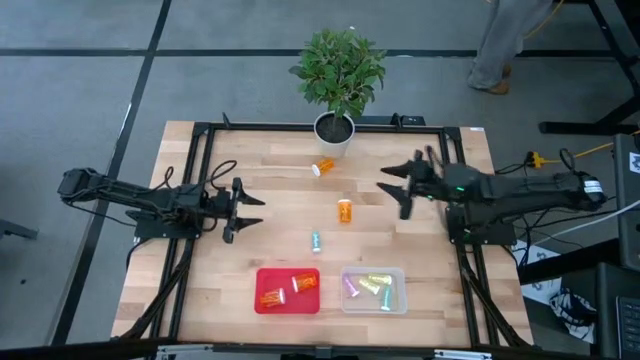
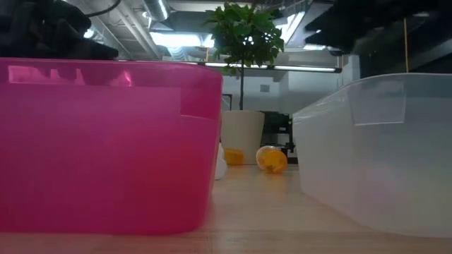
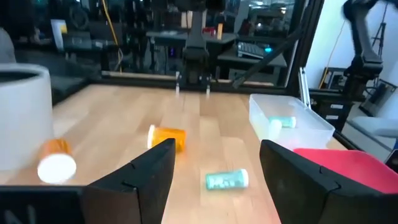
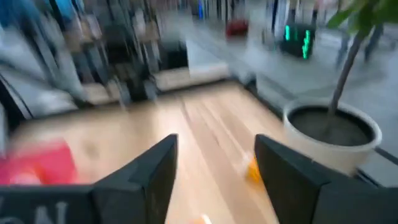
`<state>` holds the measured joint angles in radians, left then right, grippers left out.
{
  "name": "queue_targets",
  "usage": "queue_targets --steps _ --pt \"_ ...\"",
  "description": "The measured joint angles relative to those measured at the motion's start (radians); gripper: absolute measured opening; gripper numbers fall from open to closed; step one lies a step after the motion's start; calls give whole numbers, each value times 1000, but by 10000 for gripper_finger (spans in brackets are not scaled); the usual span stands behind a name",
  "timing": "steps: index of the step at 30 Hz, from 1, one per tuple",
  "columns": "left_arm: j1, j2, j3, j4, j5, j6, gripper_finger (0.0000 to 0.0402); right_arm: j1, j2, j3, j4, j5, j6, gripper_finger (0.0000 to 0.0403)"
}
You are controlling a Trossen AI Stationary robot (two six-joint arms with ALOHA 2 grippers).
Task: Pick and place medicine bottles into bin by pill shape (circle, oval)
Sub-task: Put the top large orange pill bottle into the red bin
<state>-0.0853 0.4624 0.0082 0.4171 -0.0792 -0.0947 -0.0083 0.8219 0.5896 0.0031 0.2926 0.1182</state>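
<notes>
— Grippers?
— We log the left gripper (image 1: 243, 209) partly open, empty, above bare table; right gripper (image 1: 396, 187) likewise parted, empty.

— Bottles?
— Between them, untouched: a teal bottle (image 1: 316, 241), an orange bottle (image 1: 345, 210), another (image 1: 323, 167) near the plant pot (image 1: 334, 130). Others fill the red bin (image 1: 262, 301) and clear bin (image 1: 398, 301).

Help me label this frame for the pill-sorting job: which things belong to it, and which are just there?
Part of the job:
- orange bottle by the pot
- orange bottle mid-table
- teal bottle
- red bin, holding orange bottles
- clear bin, holding pastel bottles
- left gripper and right gripper, jaws open

Just there:
- potted plant
- person at the far edge
</notes>
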Motion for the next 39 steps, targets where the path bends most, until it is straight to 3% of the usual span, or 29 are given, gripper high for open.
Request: queue_targets --steps 4,10,21,29,39 --pt "0 -1 0 -30 0 -9 228 -47 224 174 -141 -1 -189 215" --pt "0 0 0 -44 0 -8 228 -107 544 362 -170 -63 -490 215" --pt "0 0 0 -43 0 -8 228 -235 1017 766 -454 -106 -638 215" --pt "0 0 0 -43 -1 -7 228 -269 1200 932 -543 -111 -760 215" --pt "0 0 0 -43 -1 -7 228 -295 1308 1021 -595 -88 -848 215"
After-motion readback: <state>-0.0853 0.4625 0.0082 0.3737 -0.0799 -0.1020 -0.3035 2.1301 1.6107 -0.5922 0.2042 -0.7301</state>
